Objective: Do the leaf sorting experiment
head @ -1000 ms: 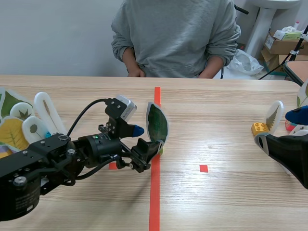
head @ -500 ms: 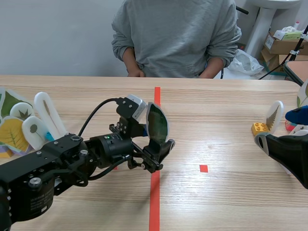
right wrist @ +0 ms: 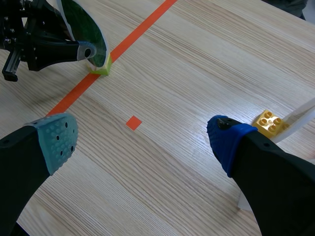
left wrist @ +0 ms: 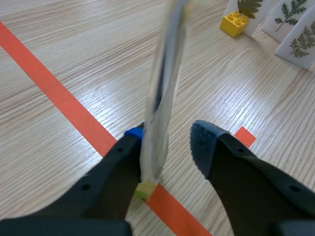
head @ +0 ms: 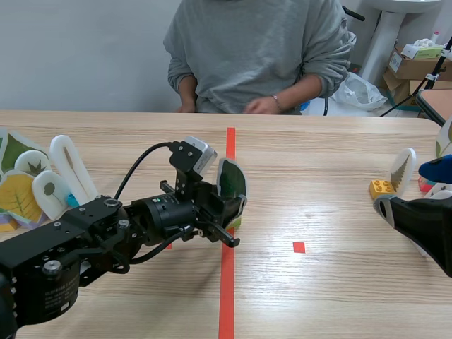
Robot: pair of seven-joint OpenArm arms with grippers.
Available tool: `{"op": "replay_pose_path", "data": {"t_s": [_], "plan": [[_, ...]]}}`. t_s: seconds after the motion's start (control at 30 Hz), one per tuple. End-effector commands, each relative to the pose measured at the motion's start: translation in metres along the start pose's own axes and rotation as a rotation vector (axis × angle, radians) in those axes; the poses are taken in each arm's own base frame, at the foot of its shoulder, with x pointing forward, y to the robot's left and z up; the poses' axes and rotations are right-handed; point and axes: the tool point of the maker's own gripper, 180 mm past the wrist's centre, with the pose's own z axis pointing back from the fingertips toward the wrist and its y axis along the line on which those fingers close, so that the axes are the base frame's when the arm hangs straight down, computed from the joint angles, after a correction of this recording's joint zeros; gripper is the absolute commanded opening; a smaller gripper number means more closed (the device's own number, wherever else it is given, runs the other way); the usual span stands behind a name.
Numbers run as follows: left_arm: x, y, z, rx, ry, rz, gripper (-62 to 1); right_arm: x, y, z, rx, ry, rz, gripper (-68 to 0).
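The dark green leaf card (head: pixel 232 185) stands upright in a small yellow-green block (head: pixel 235 222). The block sits on the long orange tape line (head: pixel 227 289) near the middle of the desk (head: pixel 325 148).

My left fingers (left wrist: pixel 171 133) are spread around the card, one on each side, and are not clamped on it. From my left wrist the card rises edge-on between them, close against one finger whose blue pad (left wrist: pixel 133 132) peeks out just behind it. The other finger stands off, with bare wood showing in the gap.

My right fingers (right wrist: pixel 140 130) are low over the right side of the desk, well apart from the card, spread wide and gripping nothing. A small orange square mark (right wrist: pixel 133 122) lies on the wood under the gap. A yellow studded block (right wrist: pixel 268 121) sits just beside my blue-padded finger, and a white fern card (head: pixel 402 171) stands next to it. From my left wrist I can see more white cards with green fern sprigs (left wrist: pixel 291 19) past that yellow block.

At the left end of the desk, a cluster of white leaf-shaped cards (head: pixel 42 185) stands upright beside my left arm.

Across the desk sits a person in a grey sweatshirt (head: pixel 258 49), with one hand (head: pixel 260 106) at the far edge.
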Motion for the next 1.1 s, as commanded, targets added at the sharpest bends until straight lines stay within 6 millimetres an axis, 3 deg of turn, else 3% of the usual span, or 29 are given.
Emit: {"op": "replay_pose_path", "data": {"t_s": [0.0, 0.1, 0.4, 0.57, 0.87, 1.07], "plan": [[0.014, 0.000, -0.003, 0.000, -0.044, 0.000, -50.6, 0.010, -0.001, 0.001, 0.007, -0.031, 0.019, -14.2], [0.015, 0.000, -0.003, 0.000, -0.048, 0.000, -57.7, 0.010, -0.001, 0.001, 0.007, -0.031, 0.019, -14.2], [0.017, 0.001, -0.002, 0.002, -0.059, -0.003, -57.5, 0.010, -0.001, 0.001, 0.007, -0.031, 0.019, -14.2], [0.030, 0.009, 0.008, 0.040, -0.100, 0.001, -57.5, 0.010, -0.001, 0.001, 0.007, -0.031, 0.019, -14.2], [0.047, 0.051, 0.061, 0.206, -0.175, 0.019, -57.5, 0.010, -0.001, 0.001, 0.007, -0.031, 0.019, -14.2], [0.039, 0.081, 0.098, 0.330, -0.184, 0.047, -57.5, 0.010, -0.001, 0.001, 0.007, -0.031, 0.019, -14.2]]}}
